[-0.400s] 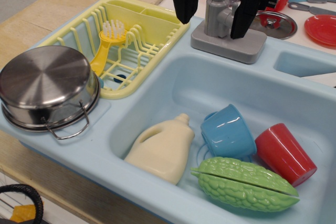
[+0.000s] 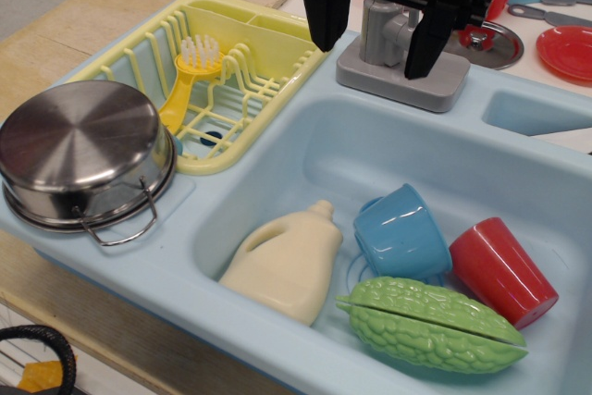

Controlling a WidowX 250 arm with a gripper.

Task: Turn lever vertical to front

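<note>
The grey toy tap column [image 2: 384, 32] stands upright on its flat grey base [image 2: 400, 82] at the back rim of the blue sink [image 2: 277, 182]. Its short grey lever stub [image 2: 398, 20] sits on the column between the gripper's fingers and points toward the front right. My black gripper [image 2: 375, 43] hangs over the tap, open, with one finger [image 2: 326, 14] left of the column and the other [image 2: 427, 39] right of it. The fingers straddle the column and whether they touch it cannot be told. The top of the tap is hidden behind the gripper body.
A yellow dish rack [image 2: 236, 71] holds a yellow dish brush [image 2: 190, 76]. A steel pot [image 2: 83, 159] sits at front left. In the basin lie a cream bottle [image 2: 287, 261], a blue cup [image 2: 402, 233], a red cup [image 2: 499, 270] and a green gourd [image 2: 430, 323]. Red dishes [image 2: 566, 51] and a lid [image 2: 486, 42] lie behind.
The gripper has shifted slightly and its right finger sits a little closer to the tap column. Nothing else has moved.
</note>
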